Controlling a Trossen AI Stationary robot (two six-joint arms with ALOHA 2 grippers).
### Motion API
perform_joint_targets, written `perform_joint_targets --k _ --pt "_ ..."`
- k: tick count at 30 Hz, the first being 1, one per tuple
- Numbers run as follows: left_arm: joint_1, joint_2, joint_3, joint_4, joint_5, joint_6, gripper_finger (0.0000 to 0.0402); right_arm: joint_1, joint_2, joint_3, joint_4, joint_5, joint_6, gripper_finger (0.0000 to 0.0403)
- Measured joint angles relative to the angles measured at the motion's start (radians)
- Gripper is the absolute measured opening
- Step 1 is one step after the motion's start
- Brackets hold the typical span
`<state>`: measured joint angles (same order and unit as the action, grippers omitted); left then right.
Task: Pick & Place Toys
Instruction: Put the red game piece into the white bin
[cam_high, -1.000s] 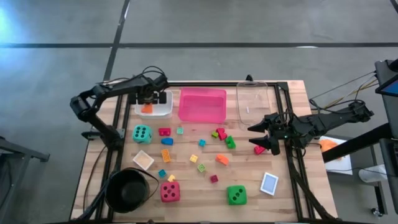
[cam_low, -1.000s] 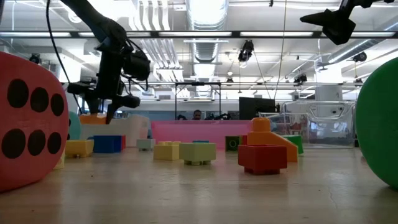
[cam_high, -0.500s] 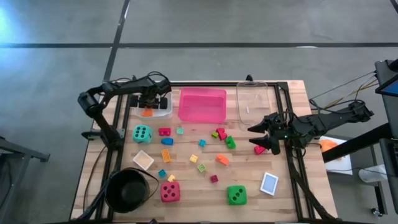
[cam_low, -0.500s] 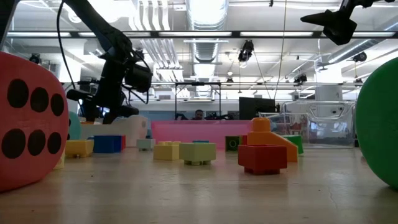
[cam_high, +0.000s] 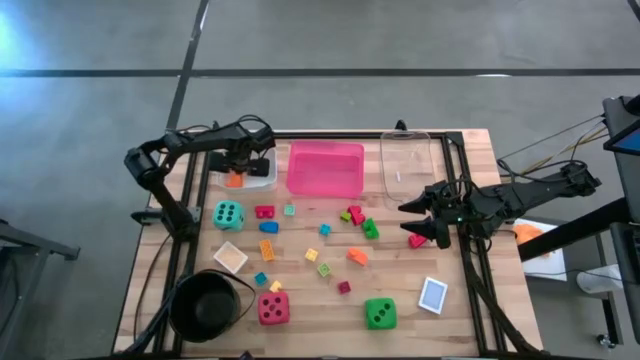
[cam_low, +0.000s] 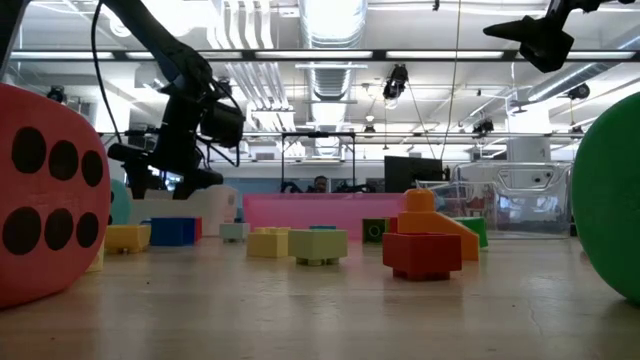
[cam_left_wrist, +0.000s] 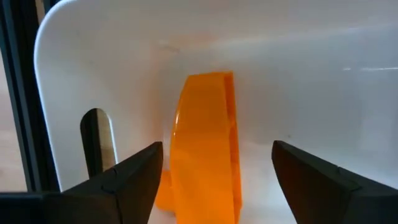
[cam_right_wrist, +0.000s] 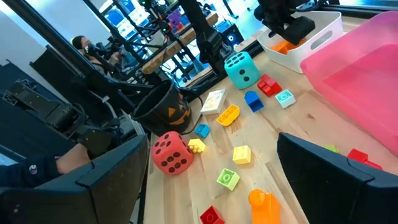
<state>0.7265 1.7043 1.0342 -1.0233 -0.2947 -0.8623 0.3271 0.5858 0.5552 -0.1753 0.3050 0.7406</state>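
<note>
My left gripper (cam_high: 237, 166) reaches down into the white tray (cam_high: 262, 181) at the table's far left, open. An orange block (cam_left_wrist: 205, 143) stands on the tray floor between its fingers, with a gap on each side. My right gripper (cam_high: 412, 221) hangs open in the air over the table's right side, above a red block (cam_high: 416, 241). Small bright blocks lie scattered across the middle of the table. A teal die (cam_high: 228, 214), a red die (cam_high: 273, 308), a green die (cam_high: 379, 313) and two cards (cam_high: 433, 295) (cam_high: 230, 257) rest flat on the wood.
A pink tray (cam_high: 325, 168) and a clear tray (cam_high: 405, 165) stand along the far edge beside the white one. A black bowl (cam_high: 208, 305) sits at the near left corner. A person shows beyond the table in the right wrist view (cam_right_wrist: 81, 43).
My left gripper has sunk into the white tray with the orange block, rolling a little. In the low view the block has dropped behind the tray wall and the fingers have spread apart. The block now stands on the tray floor.
</note>
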Motion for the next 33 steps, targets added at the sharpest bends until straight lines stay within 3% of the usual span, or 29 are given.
perform_joint_targets --k 3,8,13,22,33 --pt "-0.002 -0.008 0.014 -0.002 0.001 0.037 0.0308 0.000 0.000 0.000 -0.001 0.000 0.000 0.0348" --pt "-0.063 -0.051 0.057 -0.003 0.022 0.226 0.0309 0.000 0.000 0.000 -0.001 0.000 -0.003 0.0348" --pt "-0.206 -0.111 0.067 -0.002 0.075 0.365 0.0309 0.000 0.000 0.000 -0.003 0.000 -0.002 0.0348" --pt "-0.452 -0.120 0.058 0.012 0.087 0.457 0.0310 0.000 0.000 0.000 -0.005 0.000 0.000 0.0348" --pt "-0.493 -0.117 0.056 0.011 0.200 0.692 0.0303 0.000 0.000 0.000 -0.004 0.000 0.012 0.0348"
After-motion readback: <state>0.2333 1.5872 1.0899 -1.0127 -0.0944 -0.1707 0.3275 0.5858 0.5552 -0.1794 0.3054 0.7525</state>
